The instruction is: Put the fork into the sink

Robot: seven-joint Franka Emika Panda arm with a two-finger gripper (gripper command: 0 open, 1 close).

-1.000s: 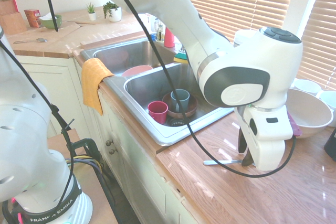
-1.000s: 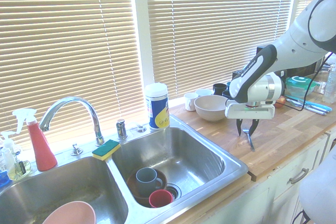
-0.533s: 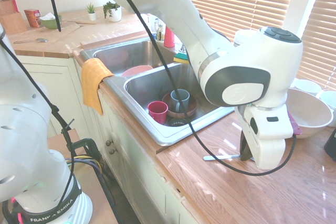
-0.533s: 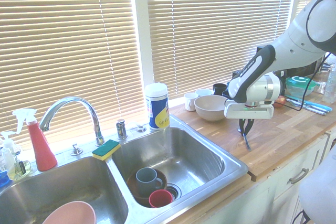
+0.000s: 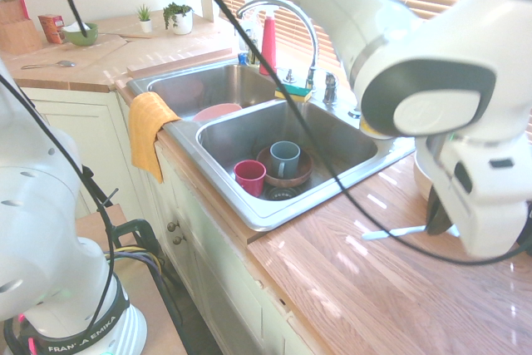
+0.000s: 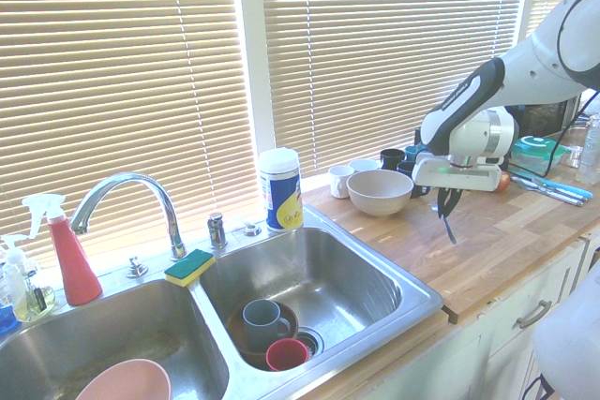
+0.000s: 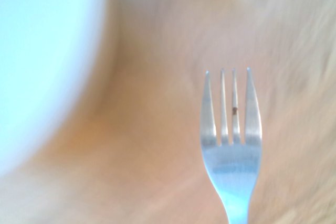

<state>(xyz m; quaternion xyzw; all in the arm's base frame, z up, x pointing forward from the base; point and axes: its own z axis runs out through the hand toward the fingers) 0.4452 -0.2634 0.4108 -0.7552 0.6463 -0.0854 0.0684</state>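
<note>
I see one fork [image 6: 451, 231] clamped in the jaws [image 6: 448, 201], its handle sticking out toward the front edge of the worktop [image 6: 497, 241] and four tines showing on the other side. The jaws are closed on it, beside one big pale bowl [image 6: 380, 194] and well apart from the sink [image 6: 418, 307]. That has two basins: one holds a pink dish [image 6: 127, 383], the other one red cup [image 6: 287, 354] and one blue-grey mug [image 6: 265, 321]. The arm's band [image 5: 87, 336] reads "EMIKA"; the tub's [image 6: 282, 192] blue-and-yellow label is too small to read.
</note>
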